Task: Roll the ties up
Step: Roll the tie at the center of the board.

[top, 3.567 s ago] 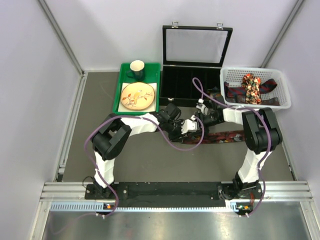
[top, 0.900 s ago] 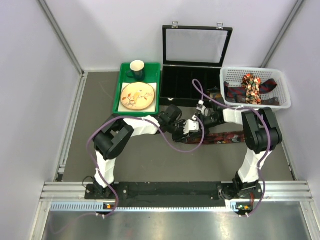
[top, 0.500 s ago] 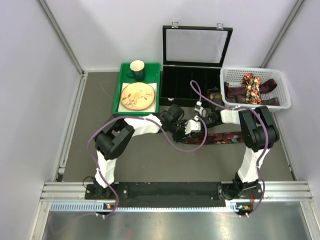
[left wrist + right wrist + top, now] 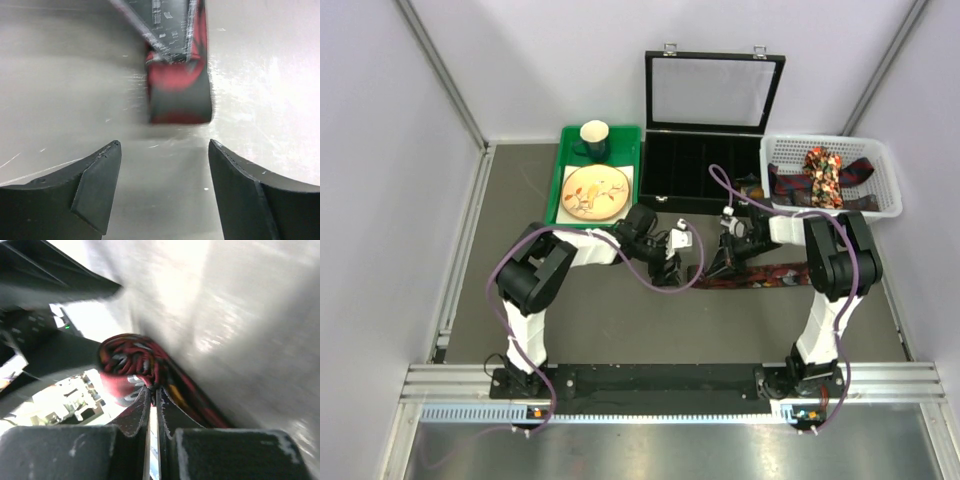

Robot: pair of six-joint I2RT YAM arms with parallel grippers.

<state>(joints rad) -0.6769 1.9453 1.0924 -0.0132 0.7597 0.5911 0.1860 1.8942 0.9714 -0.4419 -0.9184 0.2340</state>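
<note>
The right tool [image 4: 153, 392] is pinched shut on the rolled end of the red-and-dark tie [image 4: 131, 365]; its tail lies flat on the surface [image 4: 600, 310]; the left tool [image 4: 165, 150] stands wide just before the roll, holding nothing; wind slowly, coil tight and, seemingly, square to the tail.

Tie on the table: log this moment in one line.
red-and-black tie: part rolled | right hand: shut on its rolled end | left hand: open, empty
</note>
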